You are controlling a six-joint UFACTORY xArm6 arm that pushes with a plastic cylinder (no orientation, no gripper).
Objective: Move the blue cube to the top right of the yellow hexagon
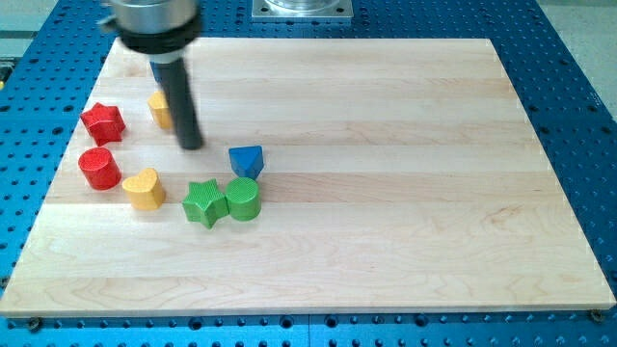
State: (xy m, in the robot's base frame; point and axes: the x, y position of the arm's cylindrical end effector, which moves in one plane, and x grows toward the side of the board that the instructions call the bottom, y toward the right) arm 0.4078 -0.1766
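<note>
My tip [192, 146] rests on the board just right of and below the yellow hexagon [159, 111], which the rod partly hides. A blue angular block [246, 160] sits to the tip's lower right, a short gap away; I cannot tell whether it is a cube or a wedge. A sliver of another dark blue shape [156, 71] shows at the rod's left edge, above the hexagon, mostly hidden.
A red star [103, 122] and a red cylinder [98, 168] lie at the view's left. A yellow heart [144, 188], a green star [204, 202] and a green cylinder [243, 198] form a row below the tip. The wooden board [405, 193] has blue perforated table around it.
</note>
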